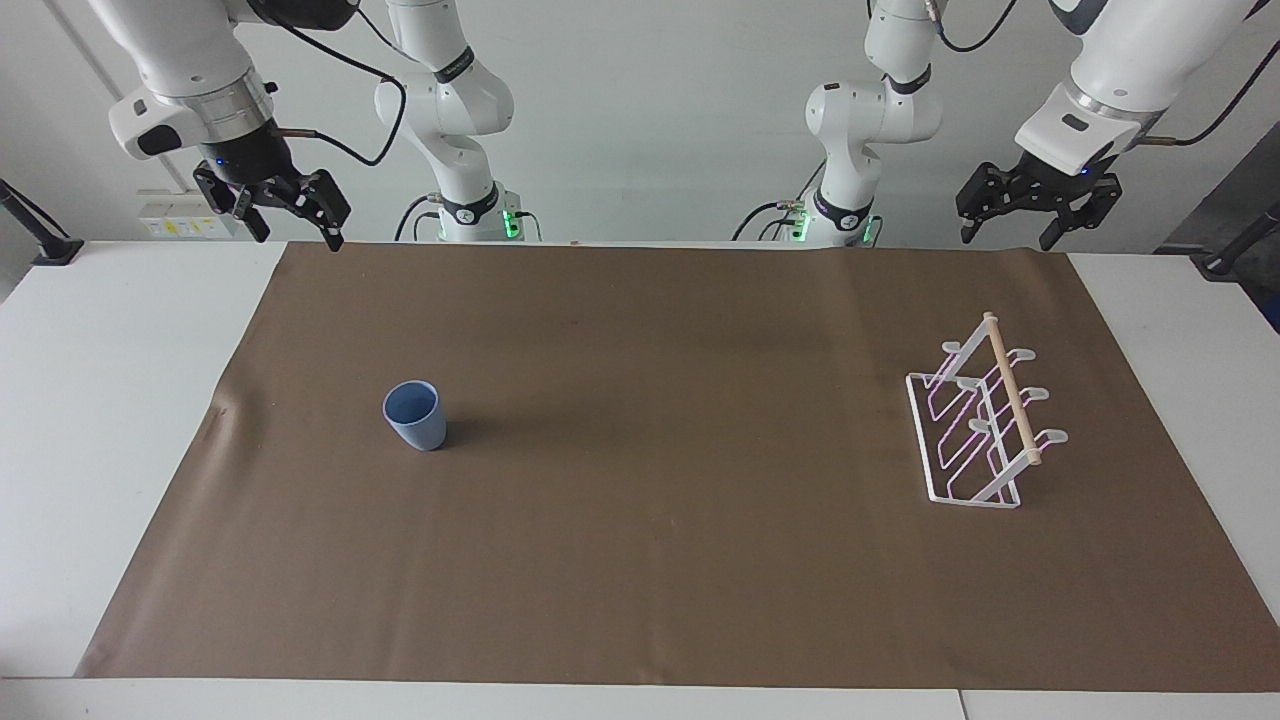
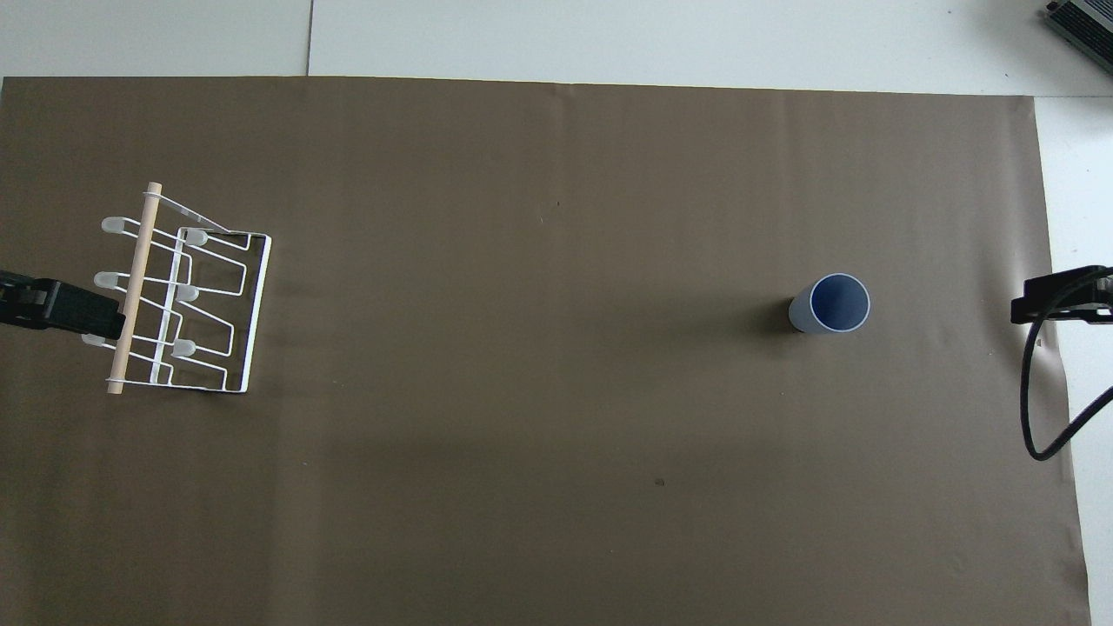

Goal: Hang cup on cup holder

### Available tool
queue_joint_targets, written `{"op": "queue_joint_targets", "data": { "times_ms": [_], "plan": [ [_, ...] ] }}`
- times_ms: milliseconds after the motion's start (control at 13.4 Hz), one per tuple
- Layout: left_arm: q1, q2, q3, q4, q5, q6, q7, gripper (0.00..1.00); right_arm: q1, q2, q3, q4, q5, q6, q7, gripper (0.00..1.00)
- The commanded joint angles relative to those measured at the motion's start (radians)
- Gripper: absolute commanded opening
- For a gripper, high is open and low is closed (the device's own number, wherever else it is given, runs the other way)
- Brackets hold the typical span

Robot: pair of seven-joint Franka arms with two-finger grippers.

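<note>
1. Both of our pincers hang high with fingers spread and nothing in them: the right gripper is over the mat, about midway between its long edges, at the right arm's end of the table, and the left gripper is over the mat at the left arm's end, level with the middle of the rack.
2. We judge the task as not yet begun. The cup stands upright, mouth up, on the brown mat, toward the right arm's end and touched by nothing.
3. The cup holder stands toward the left arm's end, well apart from the cup, and none of its prongs carries anything.
4. What is left for us: grasp the cup, carry it along the table, turn it over and set it on a prong.
5. Room is generous: bare mat lies all around the cup and between it and the rack. The rack sits nearer the mat's end edge, so we have less margin there.
</note>
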Motion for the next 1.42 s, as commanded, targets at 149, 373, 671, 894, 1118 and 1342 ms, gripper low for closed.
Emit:
{"op": "queue_joint_targets", "data": {
  "times_ms": [149,373,671,894,1118,1342],
  "plan": [
    [-0.001,-0.026,0.001,-0.026,0.019,-0.003,-0.005,1.00,-0.011,-0.032,0.004,-0.049,0.016,0.026,-0.031,1.00],
    [-0.002,-0.026,0.001,-0.026,0.019,-0.005,-0.007,1.00,-0.013,-0.036,0.004,-0.083,0.016,0.084,-0.039,1.00],
    [-0.001,-0.026,0.001,-0.026,0.019,-0.003,-0.007,1.00,-0.019,-0.012,0.002,-0.182,0.016,0.175,-0.134,1.00],
    [-0.002,-0.026,0.001,-0.026,0.019,-0.003,-0.007,1.00,-0.014,0.032,0.004,-0.245,0.017,0.325,-0.140,1.00],
    [-0.001,-0.026,0.001,-0.026,0.019,-0.003,-0.007,1.00,-0.005,0.114,0.004,-0.245,0.019,0.399,-0.146,1.00],
    [-0.002,-0.026,0.001,-0.026,0.019,-0.003,-0.007,1.00,-0.002,0.183,0.005,-0.273,0.020,0.506,-0.192,1.00]
  ]
}}
